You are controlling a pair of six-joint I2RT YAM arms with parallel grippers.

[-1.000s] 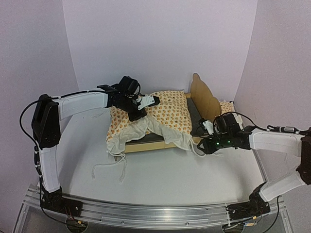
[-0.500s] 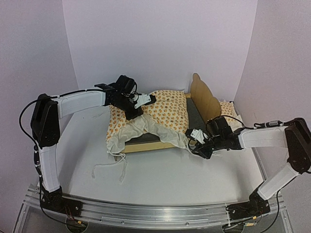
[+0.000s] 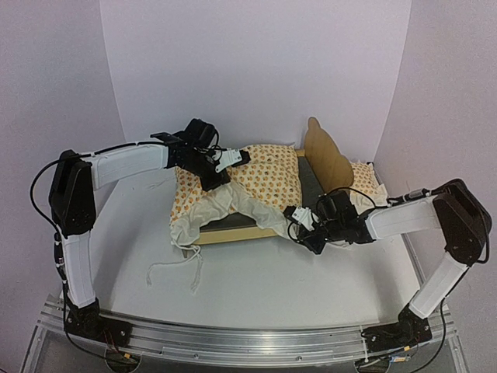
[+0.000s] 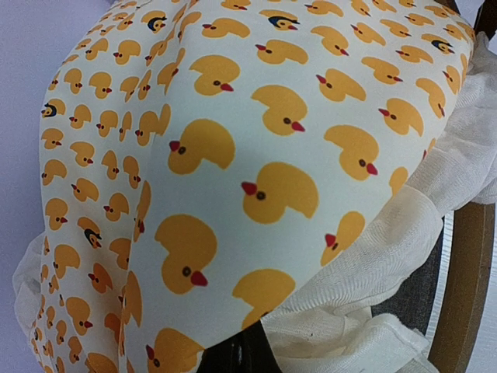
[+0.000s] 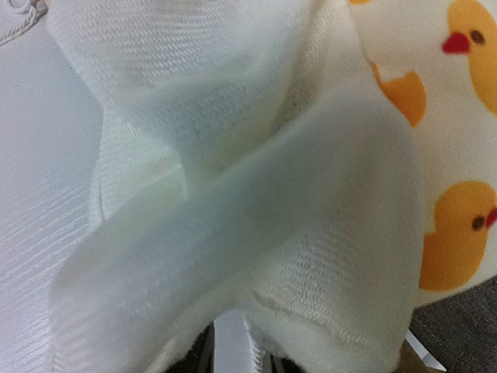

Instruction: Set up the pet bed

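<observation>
The pet bed (image 3: 233, 234) is a light plywood frame with a scalloped headboard (image 3: 326, 157), standing mid-table. The duck-patterned mattress cushion (image 3: 268, 175) lies bunched over it, and its white ruffle (image 3: 233, 206) hangs over the front rail. My left gripper (image 3: 215, 177) is shut on the cushion's left part; in the left wrist view the cushion (image 4: 233, 155) fills the frame, with the wooden rail (image 4: 466, 280) at the right. My right gripper (image 3: 300, 224) is at the ruffle's front right corner. The ruffle (image 5: 233, 194) runs in between its closing jaws.
The small matching pillow (image 3: 363, 172) lies behind the headboard on the right. Loose white ties (image 3: 175, 268) trail from the ruffle onto the table in front of the bed's left end. Purple walls close in the back and both sides.
My right gripper has moved left along the bed's front, from beside the headboard end to the ruffle's corner. The left gripper has held its place on the cushion.
</observation>
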